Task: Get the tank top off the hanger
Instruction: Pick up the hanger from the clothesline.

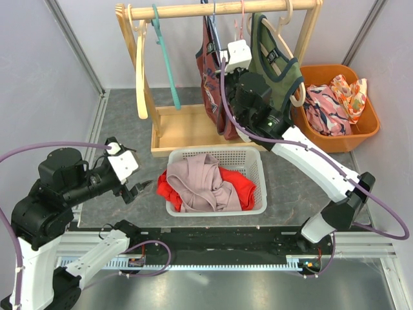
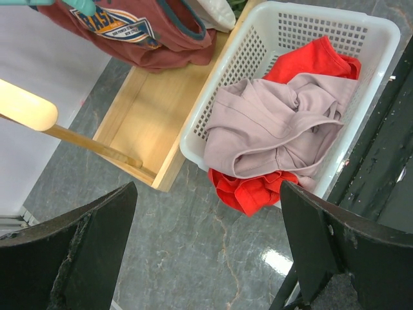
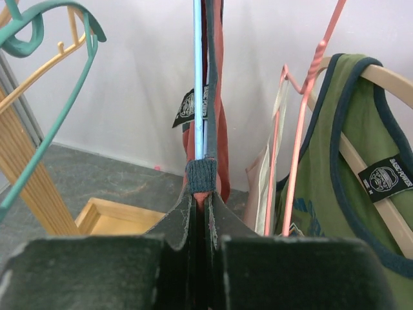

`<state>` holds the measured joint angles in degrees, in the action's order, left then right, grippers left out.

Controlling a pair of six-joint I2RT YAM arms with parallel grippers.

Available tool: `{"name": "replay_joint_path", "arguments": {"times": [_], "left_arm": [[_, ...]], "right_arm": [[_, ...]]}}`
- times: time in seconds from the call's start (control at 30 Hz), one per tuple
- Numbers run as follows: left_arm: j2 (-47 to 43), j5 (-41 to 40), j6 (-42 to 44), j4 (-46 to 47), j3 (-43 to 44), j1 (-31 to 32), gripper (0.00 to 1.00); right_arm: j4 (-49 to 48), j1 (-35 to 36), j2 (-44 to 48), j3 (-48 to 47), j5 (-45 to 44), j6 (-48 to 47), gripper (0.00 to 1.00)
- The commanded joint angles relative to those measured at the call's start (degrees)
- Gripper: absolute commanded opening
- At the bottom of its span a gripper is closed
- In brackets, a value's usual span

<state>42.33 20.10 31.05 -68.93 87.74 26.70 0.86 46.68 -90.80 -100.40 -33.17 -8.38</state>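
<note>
dark red tank top (image 1: 211, 84) with navy trim hangs upright on a thin light blue hanger (image 3: 198, 77), far centre.

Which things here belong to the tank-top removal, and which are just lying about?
Job: maroon tank top, blue hanger, right end effector.
Idle: green tank top, teal hanger, white basket, orange bin, left end effector.
</note>
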Motion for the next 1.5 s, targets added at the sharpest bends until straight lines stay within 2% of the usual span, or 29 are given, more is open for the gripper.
{"name": "replay_joint_path", "arguments": {"times": [0.0,0.2,0.37,0.57,0.8,1.17,1.47], "left_arm": [[-0.6,0.3,0.5,0.9,0.8,-0.3,1.0],[0.3,1.3,0.5,1.1,0.8,-0.3,1.0],[1.2,1.3,0.5,1.4,1.6,-0.3,1.0],[1.6,1.0,0.2,1.4,1.6,-0.5,1.0],[1.8,1.1,0.2,1.5,1.9,-0.9,1.0],[1.4,1.5,0.1,1.4,2.1,-1.4,1.0],[1.5,2.0,-0.2,1.3,2.4,-1.6,1.0]], "right_arm": [[-2.0,0.6,7.8,1.6,5.1,1.8,0.0],[14.8,1.3,17.0,-1.8,17.2,6.9,0.0],[18.6,1.2,27.3,-1.0,21.8,8.4,0.0],[23.6,1.3,31.2,-8.7,29.6,8.4,0.0],[24.5,1.2,33.5,-14.2,33.1,10.0,0.0],[24.7,1.3,31.7,-21.2,39.4,10.6,0.0],[22.2,1.3,34.2,-22.8,37.6,9.7,0.0]]}}
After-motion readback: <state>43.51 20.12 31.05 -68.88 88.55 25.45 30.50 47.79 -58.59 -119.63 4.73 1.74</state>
